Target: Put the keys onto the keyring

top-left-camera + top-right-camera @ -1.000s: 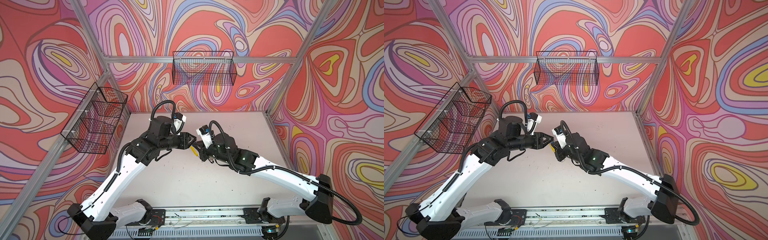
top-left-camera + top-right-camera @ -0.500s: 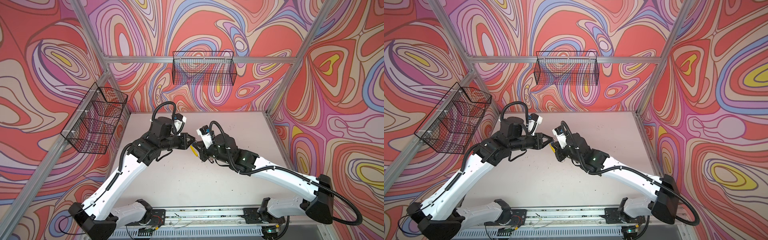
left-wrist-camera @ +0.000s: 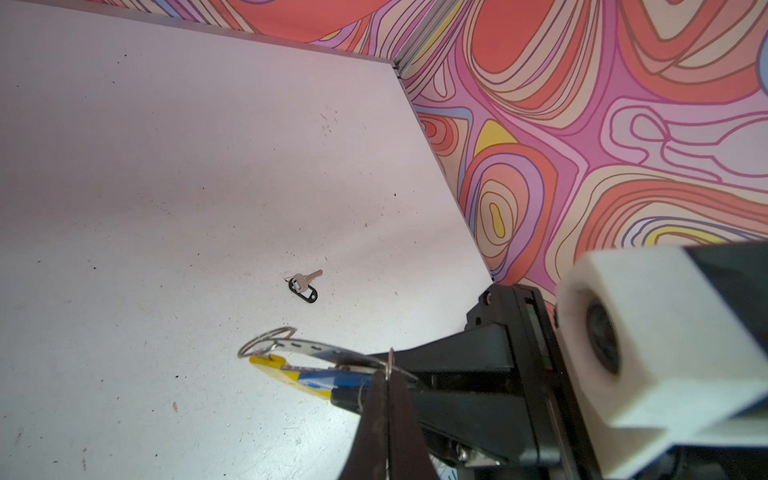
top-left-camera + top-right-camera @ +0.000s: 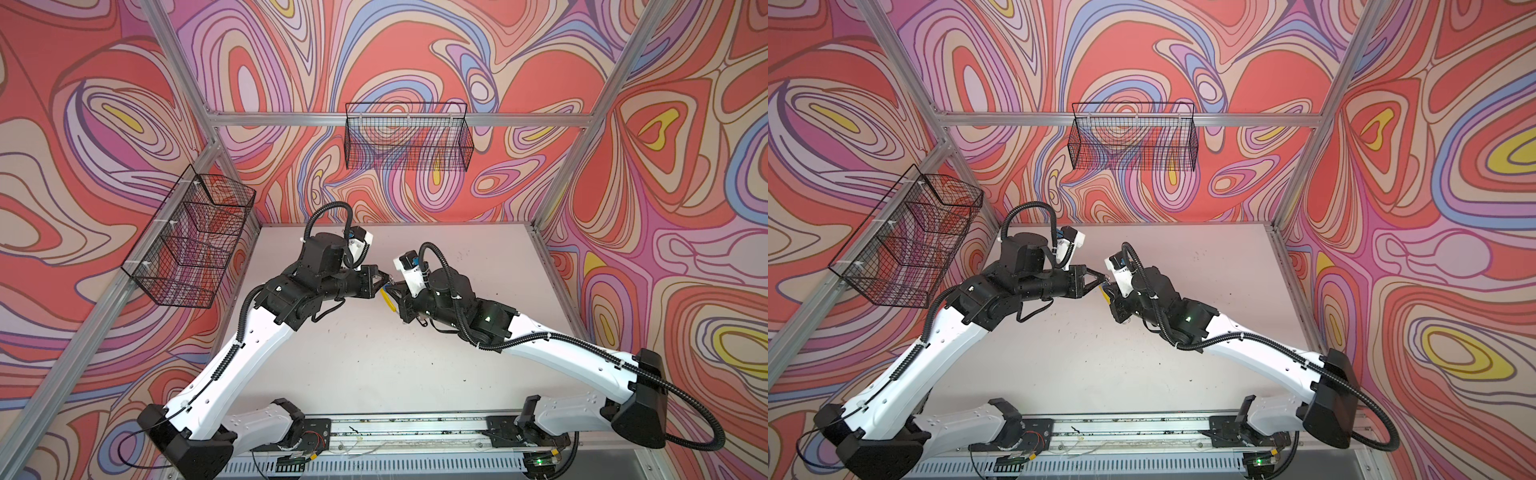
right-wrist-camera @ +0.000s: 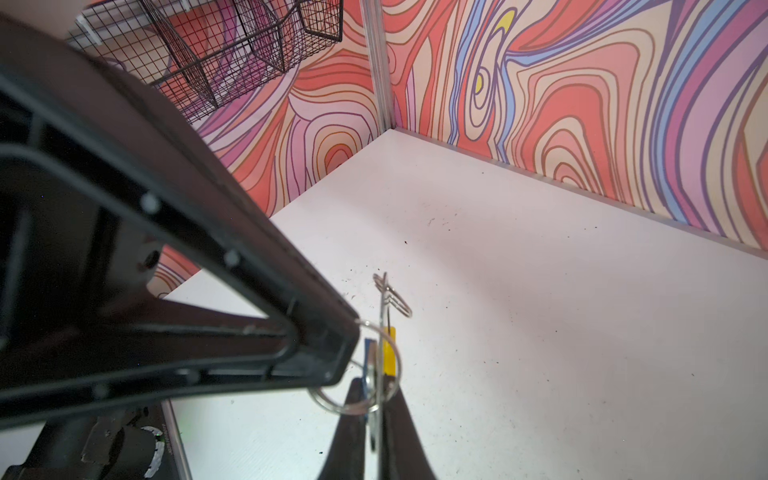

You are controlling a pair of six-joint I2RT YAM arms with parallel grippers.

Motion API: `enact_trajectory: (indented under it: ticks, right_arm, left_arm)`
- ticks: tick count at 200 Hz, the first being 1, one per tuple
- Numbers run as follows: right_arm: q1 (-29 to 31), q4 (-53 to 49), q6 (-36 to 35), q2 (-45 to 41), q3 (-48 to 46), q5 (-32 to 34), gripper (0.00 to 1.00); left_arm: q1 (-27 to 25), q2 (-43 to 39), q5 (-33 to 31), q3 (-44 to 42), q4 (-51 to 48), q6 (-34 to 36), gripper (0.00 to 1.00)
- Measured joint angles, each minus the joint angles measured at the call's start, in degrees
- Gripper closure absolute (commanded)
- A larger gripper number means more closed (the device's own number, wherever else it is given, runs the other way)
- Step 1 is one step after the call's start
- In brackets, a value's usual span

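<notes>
Pale tabletop [image 3: 166, 166], swirly walls [image 3: 582, 124], and above the middle the left gripper [image 3: 387, 380] was pinched shut on a thin wire loop [image 3: 390, 359]. The right gripper [image 5: 374, 395] clamped the keyring [image 3: 307, 345] edge-on. A blue tag [image 3: 328, 379] sat against the ring, though whether its key was truly threaded on I couldn't make out. Further off, the black-tagged key [image 3: 305, 286] lay loose on the tabletop, untouched. So two keys at best were on; the other was all to do.
</notes>
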Motion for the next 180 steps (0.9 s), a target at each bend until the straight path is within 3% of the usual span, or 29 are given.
enact_trajectory:
  ticks: [56, 108, 135, 180]
  right_arm:
    - [1.1, -0.1, -6.9, 1.6, 1.6, 6.4, 1.0]
    - [3.9, -6.3, -14.8, 7.0, 6.8, 12.5, 1.0]
    - [4.1, -10.8, -16.4, 7.1, 9.6, 10.5, 1.0]
    - [3.8, -21.0, -16.2, 9.8, 13.7, 1.0, 1.0]
  left_arm:
    - [0.1, 7.5, -1.4, 12.0, -12.9, 8.1, 1.0]
    - [1.9, 8.5, -2.9, 13.0, -20.3, 13.4, 1.0]
    - [2.2, 7.2, -1.7, 12.5, -21.2, 15.1, 1.0]
    - [1.7, 5.3, -0.3, 7.9, -25.1, 20.0, 1.0]
